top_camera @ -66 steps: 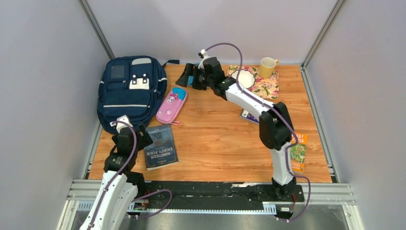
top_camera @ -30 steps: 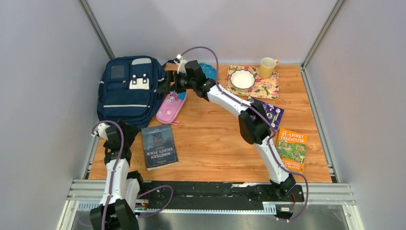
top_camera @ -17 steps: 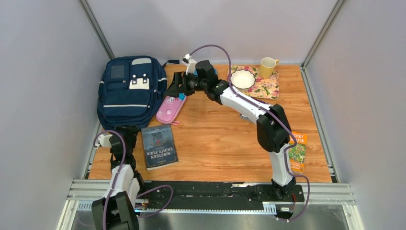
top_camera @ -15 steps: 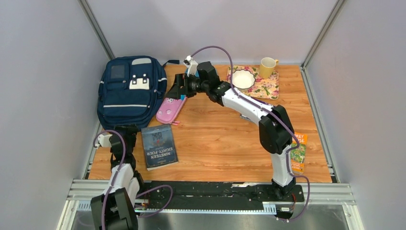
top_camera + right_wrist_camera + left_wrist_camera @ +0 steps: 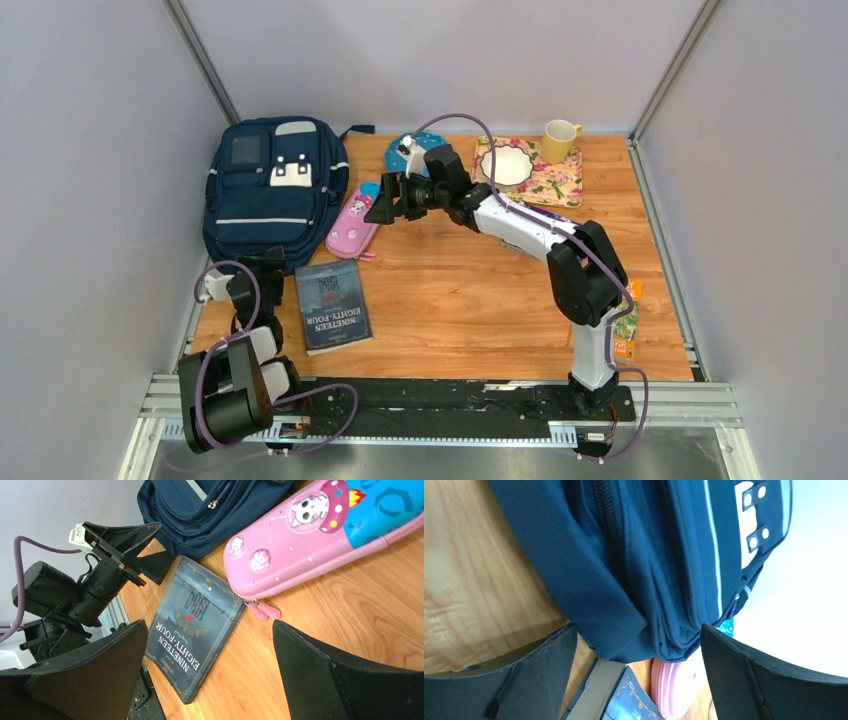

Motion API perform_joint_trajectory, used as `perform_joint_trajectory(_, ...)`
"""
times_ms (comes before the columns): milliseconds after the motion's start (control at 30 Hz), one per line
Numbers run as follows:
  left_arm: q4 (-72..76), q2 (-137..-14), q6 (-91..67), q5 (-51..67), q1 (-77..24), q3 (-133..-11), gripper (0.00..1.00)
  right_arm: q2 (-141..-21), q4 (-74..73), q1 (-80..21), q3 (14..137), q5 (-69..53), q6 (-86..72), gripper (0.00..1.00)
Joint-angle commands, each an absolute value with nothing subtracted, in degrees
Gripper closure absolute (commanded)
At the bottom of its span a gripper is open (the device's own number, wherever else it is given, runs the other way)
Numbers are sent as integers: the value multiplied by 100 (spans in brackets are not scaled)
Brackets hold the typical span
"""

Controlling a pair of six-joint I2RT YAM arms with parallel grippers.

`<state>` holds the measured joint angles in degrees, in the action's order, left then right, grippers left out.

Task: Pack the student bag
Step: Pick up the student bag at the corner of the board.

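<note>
Top external: bag (image 5: 272, 190) lies at ten o'clock on the table (image 5: 450, 300), left gripper (image 5: 266, 262) spread wide at its six o'clock edge, right gripper (image 5: 388, 199) spread too, three o'clock of the case (image 5: 357, 222).

The bag (image 5: 270, 190) at far left is navy, with thin pale stripes, a white patch and a grey top panel. The case (image 5: 357, 222) is pink with a blue end and cat prints. The near book (image 5: 335, 305) is dark slate with pale lettering. At far right, the mat (image 5: 555, 182) is floral and the mug (image 5: 558, 140) yellow. The tabletop (image 5: 450, 290) is orange-brown wood grain.
</note>
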<state>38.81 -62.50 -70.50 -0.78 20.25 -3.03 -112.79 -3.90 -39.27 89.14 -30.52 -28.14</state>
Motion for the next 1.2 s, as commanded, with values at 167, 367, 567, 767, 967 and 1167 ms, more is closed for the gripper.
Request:
perform_joint_trajectory(167, 4183, -6978, -7040, 264, 2092, -149, 23, -10600, -141, -3797, 8631, -3190, -2724, 2)
perform_joint_trajectory(367, 4324, -7374, -7031, 474, 2171, -307, 44, -10529, -184, -3797, 8578, -3261, -2769, 2)
perform_joint_trajectory(567, 4465, -7559, -7093, 650, 2241, -518, 84, -10468, -325, -3797, 8517, -3243, -2769, 2)
perform_joint_trajectory(767, 4256, -7208, -7067, 949, 2285, -746, 100, -10590, -439, -3797, 8577, -3278, -2891, 2)
perform_joint_trajectory(967, 3377, -6233, -6548, 1309, 2338, -1440, 100, -11291, -783, -3736, 9289, -3278, -3348, 2)
perform_joint_trajectory(1167, 2717, -5512, -6398, 1880, 2469, -1933, 100, -12514, -932, -3700, 11028, -3427, -4139, 1)
